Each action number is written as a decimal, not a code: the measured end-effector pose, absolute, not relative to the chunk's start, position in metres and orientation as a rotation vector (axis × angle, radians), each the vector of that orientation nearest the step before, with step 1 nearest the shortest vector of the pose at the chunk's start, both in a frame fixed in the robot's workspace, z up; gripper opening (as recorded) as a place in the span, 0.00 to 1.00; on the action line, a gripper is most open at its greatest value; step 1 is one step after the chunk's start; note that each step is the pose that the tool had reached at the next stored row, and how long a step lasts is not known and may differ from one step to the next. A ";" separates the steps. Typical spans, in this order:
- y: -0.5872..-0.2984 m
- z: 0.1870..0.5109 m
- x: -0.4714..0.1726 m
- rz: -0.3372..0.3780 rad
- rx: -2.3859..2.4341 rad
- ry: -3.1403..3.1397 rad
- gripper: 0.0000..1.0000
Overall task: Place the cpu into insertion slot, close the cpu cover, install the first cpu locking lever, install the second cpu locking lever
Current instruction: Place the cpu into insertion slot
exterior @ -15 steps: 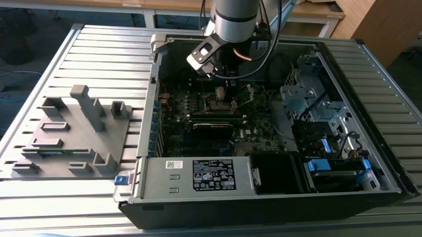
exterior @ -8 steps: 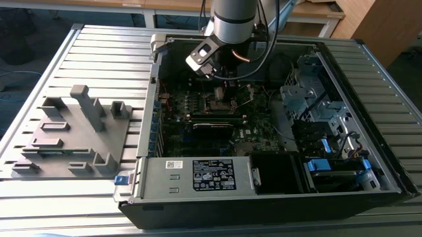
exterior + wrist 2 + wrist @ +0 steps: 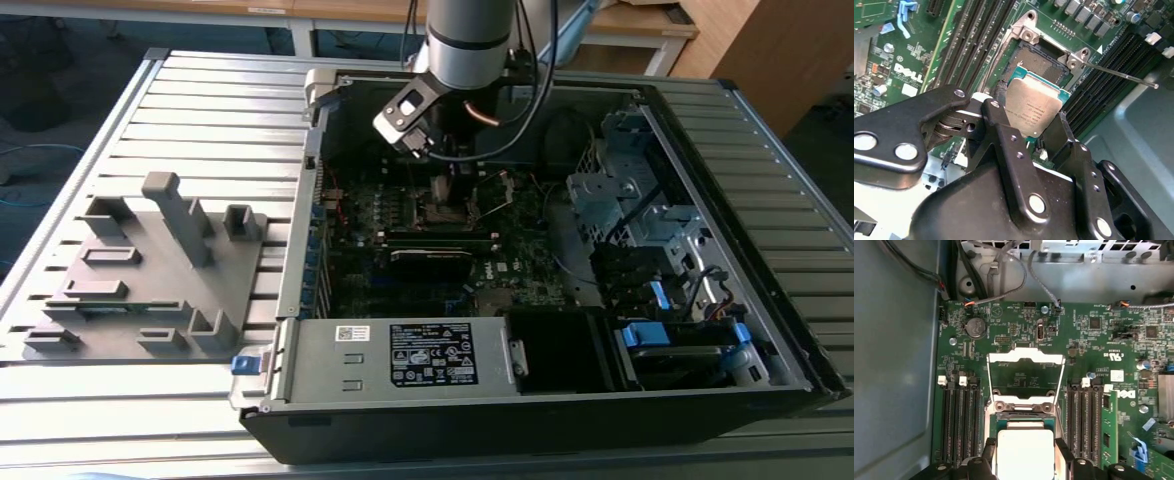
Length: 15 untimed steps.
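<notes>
Our jaws grip the cpu (image 3: 1036, 107) by two opposite edges, just over the slot (image 3: 1042, 58), with the cover (image 3: 1025, 357) swung open beyond it. To seat it well, we judge it must go down level and squared to the slot's rim, without sliding sideways.

Bright outside, shadowed inside, glare on metal.
In the exterior view the slatted tabletop (image 3: 200, 110) is brightly lit on the left and dimmer on the right, while the inside of the computer case (image 3: 561, 425) is left in shadow. In the first wrist view the cpu (image 3: 1025, 452) top is washed out almost to white; in the second wrist view a pale sheen is carried by the black tool (image 3: 1030, 106).
</notes>
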<state>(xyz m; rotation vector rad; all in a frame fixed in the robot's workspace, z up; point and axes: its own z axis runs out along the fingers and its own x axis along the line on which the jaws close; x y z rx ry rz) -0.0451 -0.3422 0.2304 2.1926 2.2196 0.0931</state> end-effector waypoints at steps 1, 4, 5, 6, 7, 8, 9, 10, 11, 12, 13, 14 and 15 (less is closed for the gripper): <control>-0.342 0.229 -0.046 0.093 2.193 2.220 0.54; -0.342 0.224 -0.047 0.093 2.193 2.220 0.54; -0.342 0.223 -0.047 0.093 2.193 2.220 0.54; -0.342 0.223 -0.047 0.093 2.193 2.220 0.54; -0.342 0.223 -0.047 0.093 2.192 2.220 0.54; -0.342 0.223 -0.047 0.093 2.193 2.220 0.54; -0.342 0.223 -0.047 0.093 2.193 2.220 0.54; -0.342 0.223 -0.047 0.093 2.193 2.220 0.54; -0.342 0.222 -0.047 0.093 2.193 2.220 0.54; -0.342 0.221 -0.047 0.094 2.193 2.220 0.54; -0.342 0.220 -0.047 0.093 2.193 2.220 0.54; -0.342 0.219 -0.047 0.093 2.192 2.219 0.54; -0.342 0.218 -0.047 0.092 2.192 2.219 0.54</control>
